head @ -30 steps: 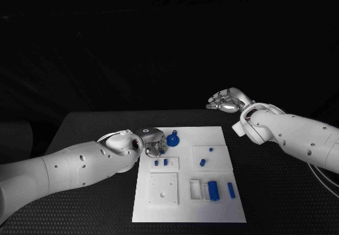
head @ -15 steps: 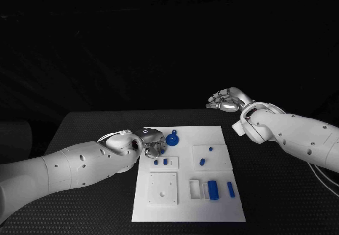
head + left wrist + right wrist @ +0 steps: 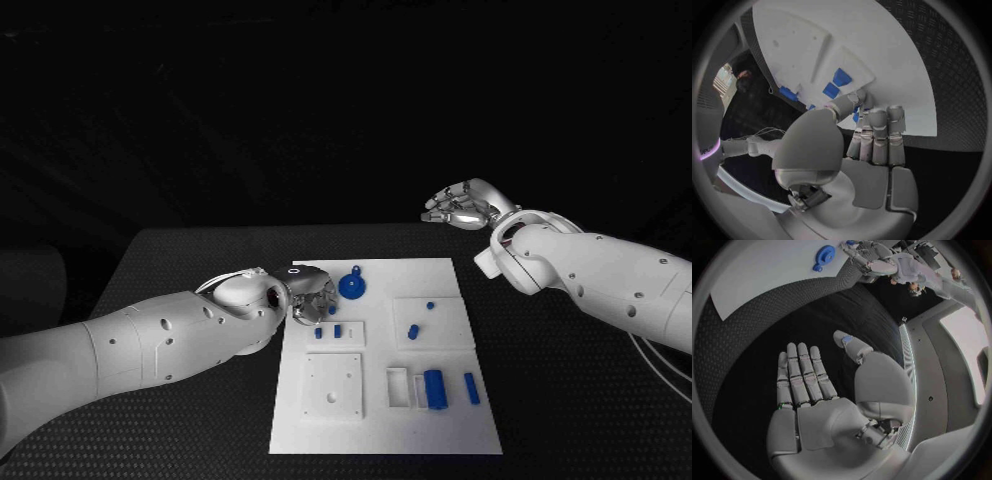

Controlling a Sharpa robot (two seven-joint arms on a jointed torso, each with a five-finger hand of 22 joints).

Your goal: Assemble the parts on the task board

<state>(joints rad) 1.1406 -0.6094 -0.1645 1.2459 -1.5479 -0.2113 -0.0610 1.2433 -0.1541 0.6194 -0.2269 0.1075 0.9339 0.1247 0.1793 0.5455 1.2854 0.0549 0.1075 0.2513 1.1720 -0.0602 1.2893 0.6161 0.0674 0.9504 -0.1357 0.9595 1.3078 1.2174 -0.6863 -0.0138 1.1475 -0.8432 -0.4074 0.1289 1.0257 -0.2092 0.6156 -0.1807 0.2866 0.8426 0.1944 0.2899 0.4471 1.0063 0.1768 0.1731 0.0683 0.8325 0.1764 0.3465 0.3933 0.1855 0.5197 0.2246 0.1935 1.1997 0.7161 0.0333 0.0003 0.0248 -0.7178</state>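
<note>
Silver fingers of the left hand (image 3: 306, 288) curl down at the far left corner of the white rectangular task board (image 3: 387, 420), touching small blue parts there; whether they grip one cannot be told. Just beside them lies a round blue gear-like part (image 3: 352, 288). Other small blue blocks (image 3: 327, 331) stand in the board's recesses. Well apart, the right hand (image 3: 462, 206) hovers beyond the black textured table (image 3: 577, 380), fingers straight and slightly spread, holding nothing.
</note>
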